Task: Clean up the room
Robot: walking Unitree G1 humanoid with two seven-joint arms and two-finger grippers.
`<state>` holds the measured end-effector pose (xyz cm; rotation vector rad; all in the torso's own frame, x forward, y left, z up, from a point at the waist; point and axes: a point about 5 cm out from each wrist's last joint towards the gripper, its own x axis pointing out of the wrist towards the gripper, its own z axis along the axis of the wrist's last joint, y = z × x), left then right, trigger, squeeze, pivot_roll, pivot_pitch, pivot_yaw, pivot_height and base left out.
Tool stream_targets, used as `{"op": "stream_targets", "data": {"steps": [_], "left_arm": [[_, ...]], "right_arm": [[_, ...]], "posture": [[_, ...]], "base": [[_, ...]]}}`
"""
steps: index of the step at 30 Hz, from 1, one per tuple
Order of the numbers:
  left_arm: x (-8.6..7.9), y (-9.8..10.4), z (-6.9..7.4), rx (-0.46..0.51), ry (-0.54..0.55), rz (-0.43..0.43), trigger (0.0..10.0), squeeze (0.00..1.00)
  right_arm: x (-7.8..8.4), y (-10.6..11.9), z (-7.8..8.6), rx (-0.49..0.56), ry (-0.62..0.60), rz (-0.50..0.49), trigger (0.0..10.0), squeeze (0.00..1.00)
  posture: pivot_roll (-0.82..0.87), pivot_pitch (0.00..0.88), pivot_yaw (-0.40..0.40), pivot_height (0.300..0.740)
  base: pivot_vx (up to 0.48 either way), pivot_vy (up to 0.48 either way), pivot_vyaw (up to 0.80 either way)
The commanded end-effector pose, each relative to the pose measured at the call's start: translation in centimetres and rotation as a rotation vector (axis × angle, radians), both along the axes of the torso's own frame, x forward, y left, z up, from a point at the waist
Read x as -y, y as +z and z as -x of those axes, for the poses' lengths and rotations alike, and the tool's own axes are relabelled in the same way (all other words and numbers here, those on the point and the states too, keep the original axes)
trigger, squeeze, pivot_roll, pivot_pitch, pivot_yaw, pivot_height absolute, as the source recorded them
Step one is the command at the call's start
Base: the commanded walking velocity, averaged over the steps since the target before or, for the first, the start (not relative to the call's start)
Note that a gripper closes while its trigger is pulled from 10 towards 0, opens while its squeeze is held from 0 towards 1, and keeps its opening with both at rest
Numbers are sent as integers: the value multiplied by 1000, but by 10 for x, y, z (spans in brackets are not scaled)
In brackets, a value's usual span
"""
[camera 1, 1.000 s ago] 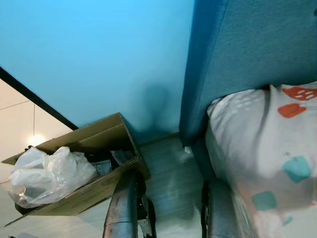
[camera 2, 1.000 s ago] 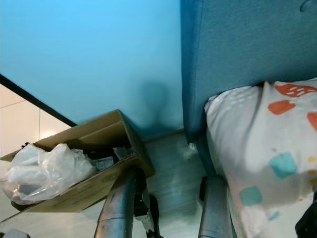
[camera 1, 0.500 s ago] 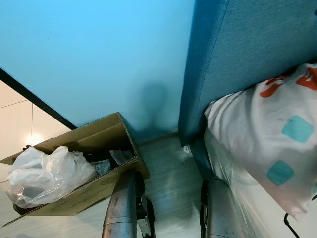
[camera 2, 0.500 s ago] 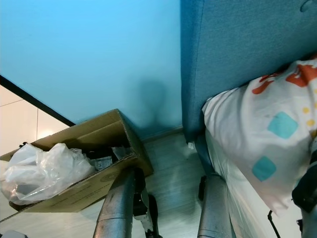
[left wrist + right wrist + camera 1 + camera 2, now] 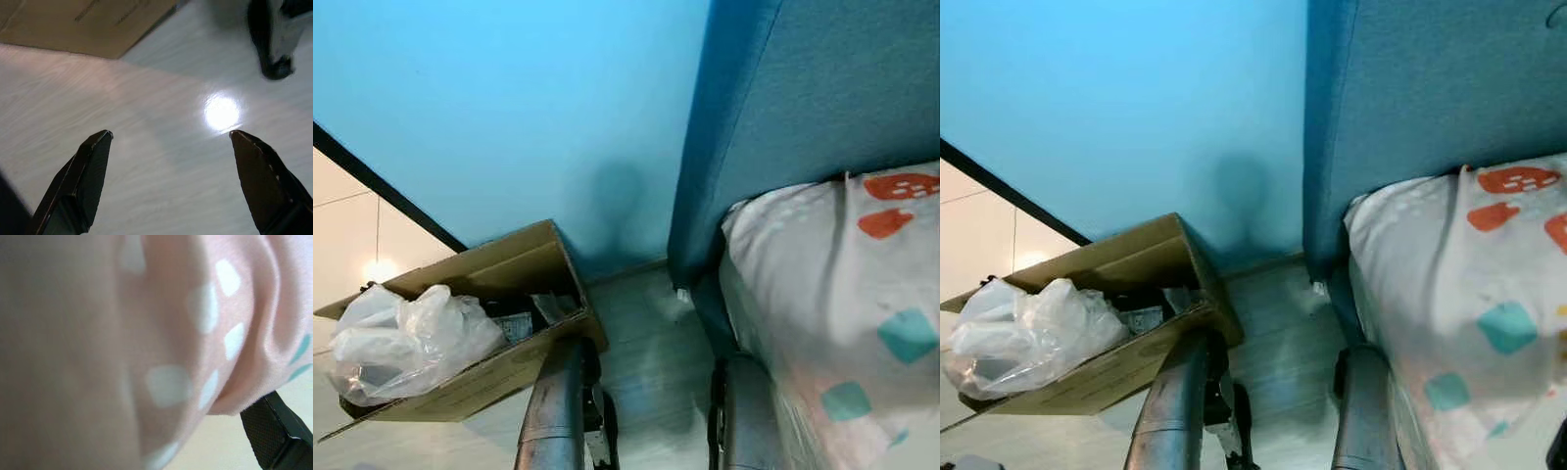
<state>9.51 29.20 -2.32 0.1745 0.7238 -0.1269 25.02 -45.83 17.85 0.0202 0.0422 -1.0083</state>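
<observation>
A white pillow with orange and teal patches lies on the bed at the right, against the blue padded headboard. In the right wrist view its dotted pink-white fabric presses close to the camera. My right gripper is open at the pillow; one black finger shows at the fabric's edge and the other is hidden. My left gripper hangs open above the pale floor, holding nothing.
An open cardboard box holding a crumpled clear plastic bag stands on the floor at the left, against the blue wall. A narrow strip of floor runs between box and bed.
Half a second ago the pillow was lifted and tilted up against the headboard; now it lies lower on the bed again. The left gripper and the box have not moved.
</observation>
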Motion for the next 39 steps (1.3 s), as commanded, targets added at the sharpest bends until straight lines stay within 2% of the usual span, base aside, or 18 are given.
{"op": "stream_targets", "data": {"steps": [1, 4, 6, 12, 14, 16, 20, 21, 22, 23, 25, 29, 30, 31, 33, 37, 39], "left_arm": [[3, -11, 13, -71, 18, 6, 10000, 0], [7, -14, 8, -66, 18, 14, 10000, 0], [16, -23, -3, -66, 26, 31, 10000, 0], [22, -28, -9, -70, 34, 45, 10000, 0], [32, -37, -18, -84, 48, 61, 10000, 0], [36, -42, -23, -91, 59, 69, 10000, 0], [42, -46, -31, -101, 75, 77, 10000, 0], [45, -48, -35, -108, 81, 80, 10000, 0], [45, -48, -35, -108, 81, 80, 10000, 0], [48, -50, -38, -116, 86, 84, 10000, 0], [54, -54, -43, -131, 93, 92, 10000, 0], [59, -57, -46, -147, 91, 98, 10000, 0], [61, -58, -47, -153, 89, 100, 10000, 0], [61, -58, -47, -153, 89, 100, 10000, 0], [64, -59, -50, -162, 89, 106, 10000, 0], [67, -60, -52, -168, 91, 116, 10000, 0], [70, -61, -54, -172, 86, 125, 10000, 0]], "right_arm": [[6, -2, 9, -9, -47, -12, 10000, 0], [10, -3, 16, -23, -100, -19, 10000, 0], [17, -5, 28, -147, -225, 40, 10000, 0], [18, -4, 30, -189, -268, 68, 10000, 0], [20, 0, 34, -228, -338, 115, 10000, 0], [19, 6, 31, -234, -352, 146, 10000, 0], [15, 17, 20, -233, -337, 210, 10000, 0], [10, 24, 10, -237, -292, 245, 10000, 0], [10, 24, 10, -237, -292, 245, 10000, 0], [5, 34, -1, -234, -252, 285, 10000, 0], [2, 55, -8, -224, -265, 371, 10000, 0], [6, 65, -5, -236, -298, 387, 10000, 0], [9, 64, -4, -289, -275, 377, 10000, 0], [9, 64, -4, -289, -275, 377, 10000, 0], [11, 62, -3, -346, -242, 362, 10000, 0], [14, 57, 2, -373, -239, 352, 10000, 0], [17, 47, 9, -403, -251, 329, 10000, 0]], "posture": [[375, 406, 95, 578], [362, 394, 89, 578], [327, 351, 64, 578], [310, 325, 52, 578], [271, 264, 23, 578], [258, 240, 13, 578], [244, 215, 6, 578], [233, 194, 2, 578], [233, 194, 2, 578], [219, 175, -5, 578], [210, 151, -13, 578], [199, 137, -17, 578], [182, 131, -22, 578], [182, 131, -22, 578], [173, 122, -24, 578], [163, 116, -25, 578], [157, 112, -22, 578]], "base": [[0, 0, 0], [0, 0, 0], [0, 0, 0], [0, 0, 0], [0, 0, 0], [0, 0, 0], [0, 0, 0], [0, 0, 0], [0, 0, 0], [0, 0, 0], [0, 0, 0], [0, 0, 0], [0, 0, 0], [0, 0, 0], [0, 0, 0], [0, 0, 0], [0, 0, 0]]}}
